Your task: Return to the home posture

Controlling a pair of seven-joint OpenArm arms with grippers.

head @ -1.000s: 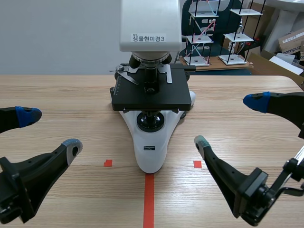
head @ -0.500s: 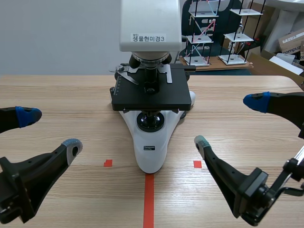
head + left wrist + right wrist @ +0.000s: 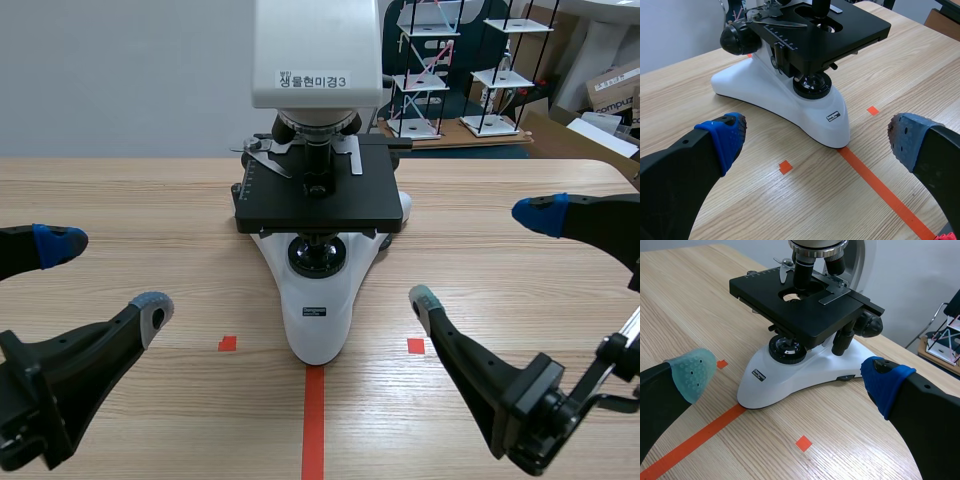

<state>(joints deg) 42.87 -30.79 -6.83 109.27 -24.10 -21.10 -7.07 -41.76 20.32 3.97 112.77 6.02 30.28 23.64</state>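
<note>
L tool (image 3: 105, 275), R tool (image 3: 482, 256): both spread wide, empty, low, flanking scope (image 3: 318, 300), no contact. Looks like home posture; task prob. done.

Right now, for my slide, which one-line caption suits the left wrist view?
Open left gripper facing a white microscope with a black stage on the wooden table.

We are seeing a white microscope (image 3: 320, 335) with a black stage (image 3: 345, 208) on a pale wood-grain table (image 3: 130, 200) with orange-red tape (image 3: 314, 420), plus a black left gripper (image 3: 106, 274) and right gripper (image 3: 482, 255) wearing dotted blue and grey-green pads (image 3: 692, 371).
</note>
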